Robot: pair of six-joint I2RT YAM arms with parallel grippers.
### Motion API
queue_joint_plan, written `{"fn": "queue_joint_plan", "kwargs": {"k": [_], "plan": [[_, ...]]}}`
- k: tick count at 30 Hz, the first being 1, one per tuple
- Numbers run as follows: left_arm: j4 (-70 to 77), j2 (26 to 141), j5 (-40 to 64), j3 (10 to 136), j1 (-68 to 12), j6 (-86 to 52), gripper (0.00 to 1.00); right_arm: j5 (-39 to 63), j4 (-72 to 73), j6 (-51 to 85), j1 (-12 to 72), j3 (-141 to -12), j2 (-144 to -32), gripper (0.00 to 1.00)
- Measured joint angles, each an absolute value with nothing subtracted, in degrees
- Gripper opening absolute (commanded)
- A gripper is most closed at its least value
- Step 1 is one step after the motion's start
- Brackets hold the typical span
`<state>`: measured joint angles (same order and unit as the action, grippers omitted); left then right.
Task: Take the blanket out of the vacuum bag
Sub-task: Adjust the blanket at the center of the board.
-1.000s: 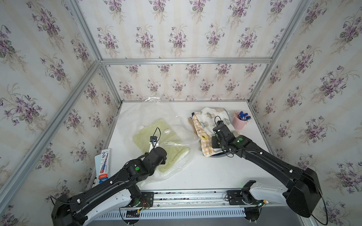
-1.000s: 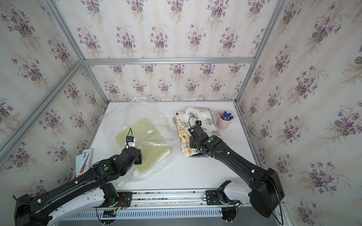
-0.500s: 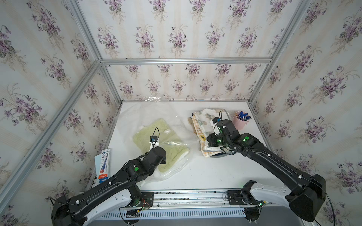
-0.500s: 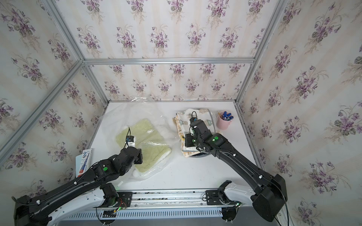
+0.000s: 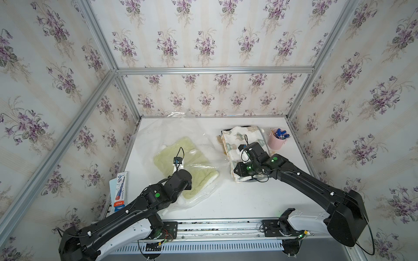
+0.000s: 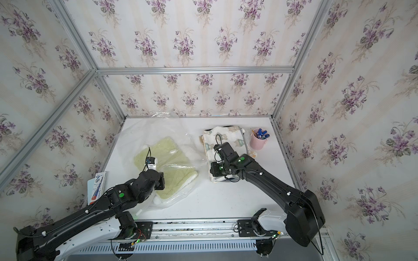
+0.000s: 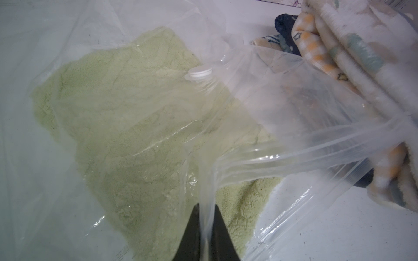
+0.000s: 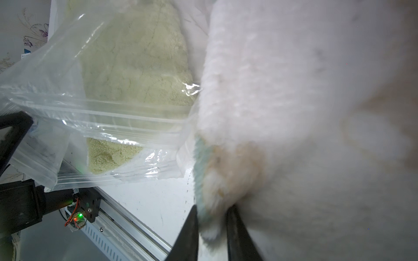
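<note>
White table (image 5: 237, 203), floral-papered walls (image 5: 203, 45). Vacuum bag (image 5: 162, 131): lying, table's left half, green blanket (image 5: 162, 156) inside. Left gripper (image 7: 207, 210): pinched on bag film. Right gripper (image 8: 213, 210): jaws narrowly apart astride patterned blanket (image 5: 237, 137); grip indeterminate.

Pink cup (image 5: 276, 143) holding blue pens (image 5: 281, 133); flat printed box (image 5: 119, 192), well apart.
</note>
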<state>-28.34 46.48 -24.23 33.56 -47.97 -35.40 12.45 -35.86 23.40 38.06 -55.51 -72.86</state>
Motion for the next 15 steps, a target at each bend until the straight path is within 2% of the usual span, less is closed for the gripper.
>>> {"fn": "queue_joint_plan", "kwargs": {"k": [7,15], "plan": [[-28.23,46.70,-24.05,33.56,-47.97,-35.42,0.11,10.76,-36.93,22.31,37.91,-65.08,-73.87,0.44],[-28.58,45.71,-23.97,33.58,-47.97,-35.42,0.11,-1.58,-33.74,20.36,37.89,-80.31,-89.43,0.63]]}}
